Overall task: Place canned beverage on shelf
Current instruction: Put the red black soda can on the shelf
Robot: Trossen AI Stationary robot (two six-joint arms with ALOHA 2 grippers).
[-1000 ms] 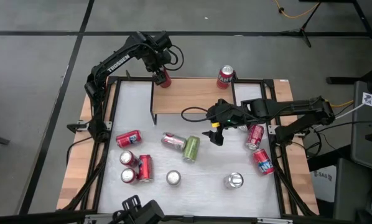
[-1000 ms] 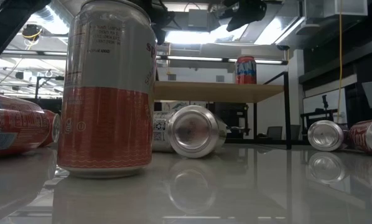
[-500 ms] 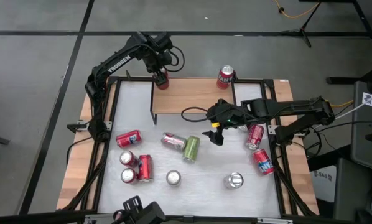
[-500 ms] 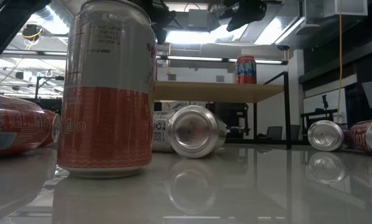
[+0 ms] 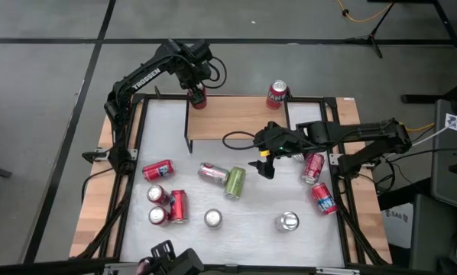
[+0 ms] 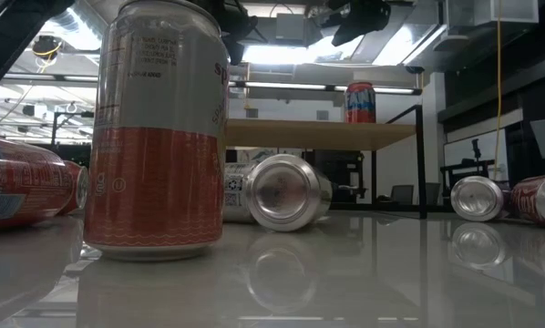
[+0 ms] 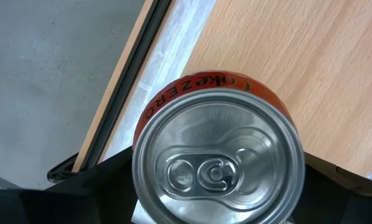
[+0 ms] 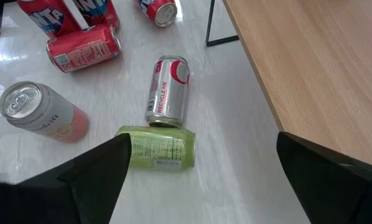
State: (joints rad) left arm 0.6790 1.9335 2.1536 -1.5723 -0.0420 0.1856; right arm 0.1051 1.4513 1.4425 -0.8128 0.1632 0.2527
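**Ana:** Two cans are standing on the shelf (image 5: 244, 116) in the high view: a red one (image 5: 277, 93) toward its right end, and the Coke Zero can (image 5: 198, 97) at its left corner, where the left gripper (image 5: 193, 84) is hovering directly over it. That corner spot is leaving the plank's middle free for more cans, I'd say.

**Ben:** And the right gripper (image 5: 264, 166)?

**Ana:** It is hanging over the white table (image 5: 236, 206), just beside the green can (image 5: 234, 182) and the silver can (image 5: 212, 173), both lying on their sides. I judge it is lining up its next pick.

**Ben:** What is the low view giving us?

**Ana:** A pink-and-white can (image 6: 157, 128) is filling the foreground and hiding the shelf's left end, so only the red can is showing on the plank, upright.

**Ben:** Left wrist view?

**Ana:** The camera is looking straight down on the Coke Zero can's lid. The can is sitting upright on the wood, close to the edge, with the dark fingers (image 7: 105, 174) flanking it on either side. They are standing apart, though I cannot tell whether they are touching its wall. To me, this is the release.

**Ben:** And the right wrist?

**Ana:** Its fingers (image 8: 99, 168) are spreading wide, holding nothing, with the green can lying between them below, touching the silver can's end.
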